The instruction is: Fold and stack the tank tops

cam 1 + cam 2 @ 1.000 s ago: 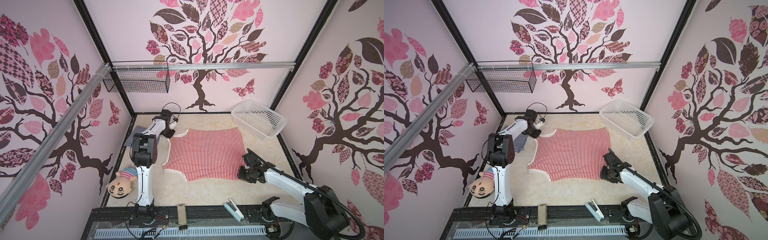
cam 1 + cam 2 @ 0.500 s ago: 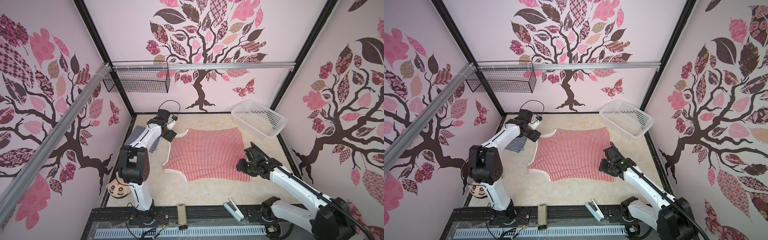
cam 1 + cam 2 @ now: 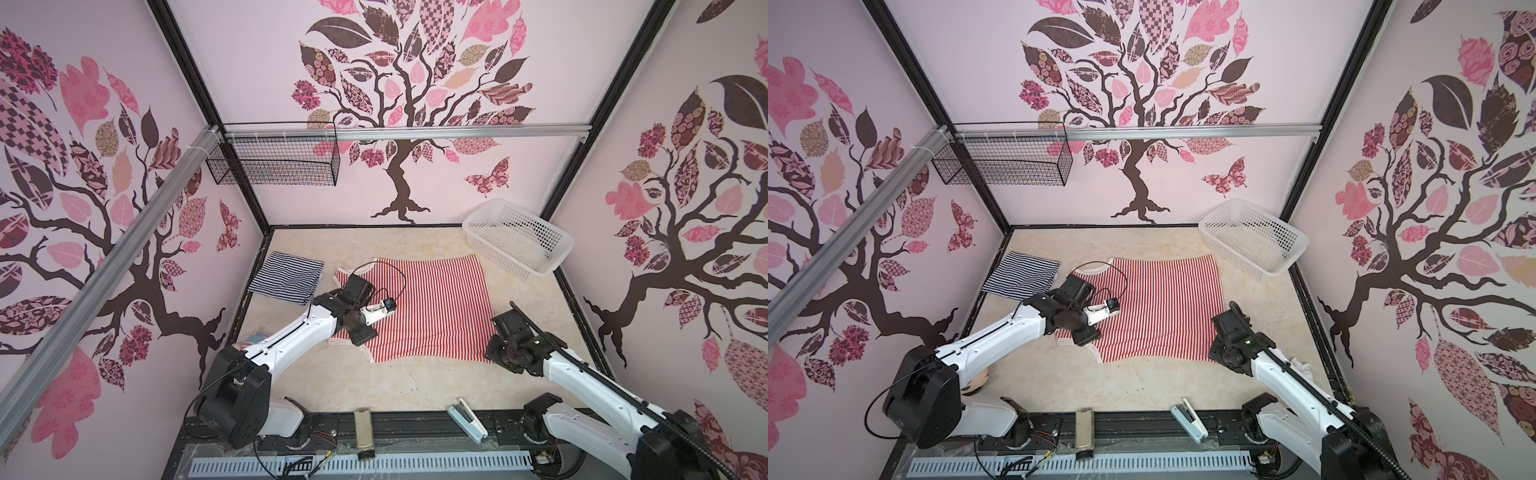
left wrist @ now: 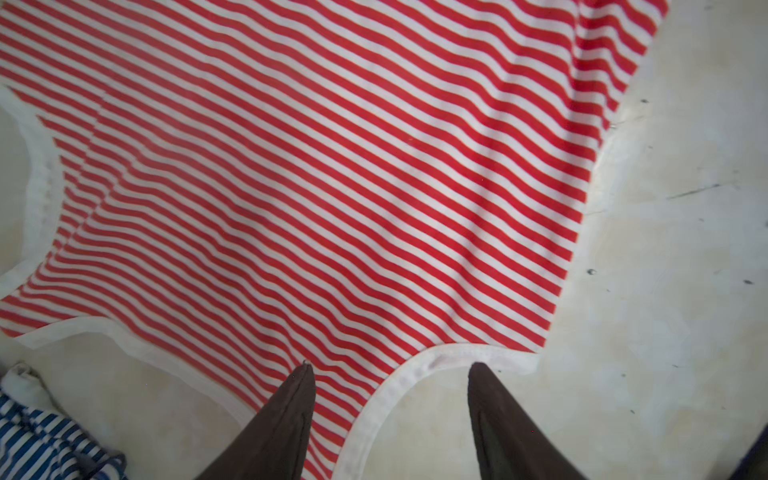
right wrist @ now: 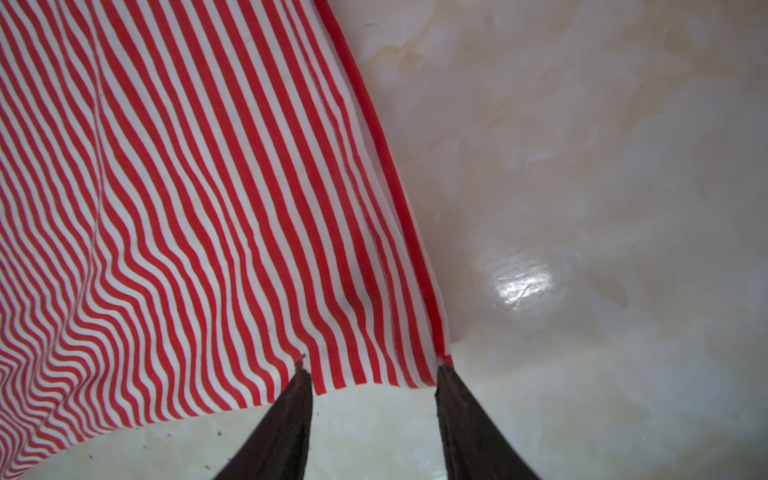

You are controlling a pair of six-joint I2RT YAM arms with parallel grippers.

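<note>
- While red-and-white tank top (image 3: 432, 307) lies flat on tabletop (image 3: 415, 386), left fingers (image 4: 282, 424) hang spread over its white-trimmed edge.
- Spread right fingers (image 5: 282, 432) straddle its hem corner.
- Folded navy-and-white tank top (image 3: 286, 282) lies nearby.

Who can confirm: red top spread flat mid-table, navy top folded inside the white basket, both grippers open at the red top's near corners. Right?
Not the basket: both top views show the navy top folded on the table at far left. The rest holds: red top flat, left gripper and right gripper open at its near corners.
</note>
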